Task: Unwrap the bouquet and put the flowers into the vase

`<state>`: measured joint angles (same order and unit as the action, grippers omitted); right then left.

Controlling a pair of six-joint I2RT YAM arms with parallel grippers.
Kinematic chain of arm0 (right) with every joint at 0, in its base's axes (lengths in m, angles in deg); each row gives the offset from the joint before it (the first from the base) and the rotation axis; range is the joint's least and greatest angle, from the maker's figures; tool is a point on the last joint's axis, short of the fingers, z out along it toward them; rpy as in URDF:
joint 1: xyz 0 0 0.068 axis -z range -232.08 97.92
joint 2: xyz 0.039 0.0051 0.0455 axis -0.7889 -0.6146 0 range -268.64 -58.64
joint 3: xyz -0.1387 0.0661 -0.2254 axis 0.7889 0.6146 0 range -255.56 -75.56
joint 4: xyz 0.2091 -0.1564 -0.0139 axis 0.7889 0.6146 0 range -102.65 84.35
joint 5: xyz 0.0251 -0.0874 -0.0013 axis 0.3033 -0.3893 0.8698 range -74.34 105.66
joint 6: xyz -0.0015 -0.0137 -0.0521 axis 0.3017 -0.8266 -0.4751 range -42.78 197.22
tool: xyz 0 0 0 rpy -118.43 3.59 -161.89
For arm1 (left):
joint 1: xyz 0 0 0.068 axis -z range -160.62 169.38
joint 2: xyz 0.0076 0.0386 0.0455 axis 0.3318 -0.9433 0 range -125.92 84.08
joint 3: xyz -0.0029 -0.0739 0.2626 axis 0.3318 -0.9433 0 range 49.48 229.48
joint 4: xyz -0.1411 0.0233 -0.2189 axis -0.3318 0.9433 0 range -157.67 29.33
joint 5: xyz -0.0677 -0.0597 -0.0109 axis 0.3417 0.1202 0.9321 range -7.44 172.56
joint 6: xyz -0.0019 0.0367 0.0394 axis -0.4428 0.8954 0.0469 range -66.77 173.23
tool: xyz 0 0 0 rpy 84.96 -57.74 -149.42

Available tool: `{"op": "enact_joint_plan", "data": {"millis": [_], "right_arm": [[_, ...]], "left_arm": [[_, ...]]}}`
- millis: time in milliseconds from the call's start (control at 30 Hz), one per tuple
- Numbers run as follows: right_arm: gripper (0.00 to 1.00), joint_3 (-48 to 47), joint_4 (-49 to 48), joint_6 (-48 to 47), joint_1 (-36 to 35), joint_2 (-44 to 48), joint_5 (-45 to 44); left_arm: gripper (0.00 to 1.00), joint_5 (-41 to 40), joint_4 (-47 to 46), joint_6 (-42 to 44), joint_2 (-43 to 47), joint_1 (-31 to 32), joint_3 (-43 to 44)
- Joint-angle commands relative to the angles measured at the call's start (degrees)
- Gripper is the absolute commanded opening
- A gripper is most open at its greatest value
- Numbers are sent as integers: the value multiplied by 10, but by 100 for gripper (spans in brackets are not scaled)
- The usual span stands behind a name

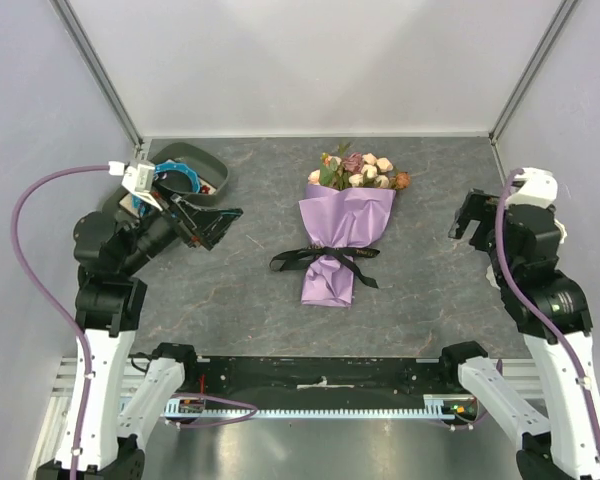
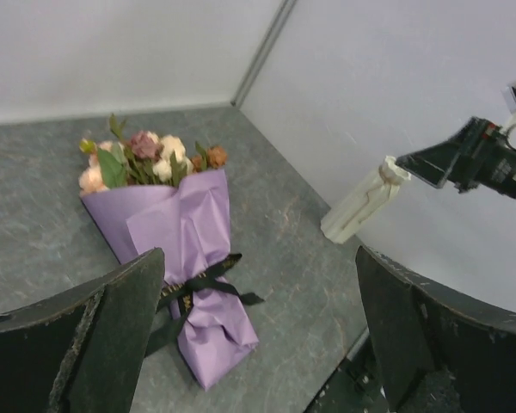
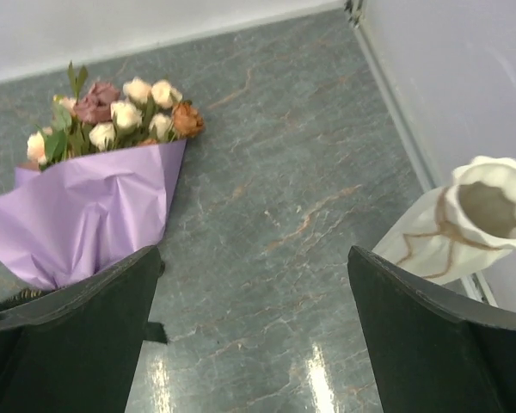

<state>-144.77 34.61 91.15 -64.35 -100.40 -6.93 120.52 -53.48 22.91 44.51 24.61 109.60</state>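
The bouquet [image 1: 345, 235] lies flat in the middle of the table, its lilac paper cone [image 2: 185, 232] tied with a black ribbon [image 2: 202, 280]. The flowers [image 1: 360, 170] stick out of the far end, pink, cream, mauve and rust [image 3: 120, 116]. The cream ribbed vase [image 3: 464, 224] stands by the right wall, also visible in the left wrist view [image 2: 361, 206]; my right arm hides it from above. My left gripper [image 1: 225, 228] hovers open to the left of the bouquet [image 2: 258, 292]. My right gripper [image 1: 470, 228] hangs open to the bouquet's right, beside the vase [image 3: 249, 284]. Neither holds anything.
A dark green tray [image 1: 205, 160] with a blue-rimmed ring [image 1: 175, 180] sits at the back left, just behind my left arm. Pale walls enclose the table on three sides. A purple cable [image 1: 30, 220] loops off the left arm.
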Motion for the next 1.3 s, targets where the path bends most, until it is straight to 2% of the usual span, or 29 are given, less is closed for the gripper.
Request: {"op": "enact_joint_plan", "data": {"millis": [0, 67, 133, 200, 267, 300, 333, 400, 433, 533, 600, 633, 700, 767, 900, 1000, 1100, 1267], "right_arm": [[98, 33, -8, 2, -2, -53, 74], [98, 63, -41, 1, -9, -84, 180], [98, 94, -101, 14, -52, -98, 222], [98, 146, -146, 38, -99, -106, 201], [98, 192, -212, 43, -179, -136, 177], [98, 204, -254, 44, -205, -152, 165], [98, 215, -273, 41, -251, -188, 161], [97, 235, -307, 32, -284, -231, 151], [95, 239, -334, 17, -306, -268, 147], [84, 253, -374, -4, -314, -309, 138], [71, 265, -397, -18, -313, -320, 126], [70, 267, -423, -28, -313, -334, 134], [70, 257, -448, -45, -313, -354, 142], [76, 236, -453, -62, -313, -386, 155], [76, 211, -466, -83, -314, -423, 155], [71, 193, -461, -91, -313, -451, 137], [66, 193, -460, -93, -314, -438, 146], [72, 202, -467, -79, -313, -404, 149]], "left_arm": [[99, 66, 8, -1, -42, 0, -29], [98, 98, 3, -10, -77, 1, -64], [95, 113, -15, -23, -99, 14, -92], [93, 98, -49, -38, -124, 50, -137], [92, 58, -83, -49, -137, 91, -183], [90, 40, -94, -59, -152, 132, -195], [87, 10, -120, -64, -159, 150, -219], [83, -14, -139, -78, -174, 181, -239], [82, -27, -178, -84, -177, 186, -249], [77, -22, -226, -114, -210, 193, -279], [72, -17, -264, -129, -233, 202, -284], [70, -20, -272, -129, -260, 207, -283], [65, -30, -284, -130, -286, 218, -279], [61, -40, -286, -129, -315, 218, -271], [64, -75, -269, -111, -327, 218, -252], [65, -83, -248, -98, -336, 218, -229], [65, -86, -245, -98, -337, 218, -225], [64, -95, -248, -99, -325, 218, -241]]}}
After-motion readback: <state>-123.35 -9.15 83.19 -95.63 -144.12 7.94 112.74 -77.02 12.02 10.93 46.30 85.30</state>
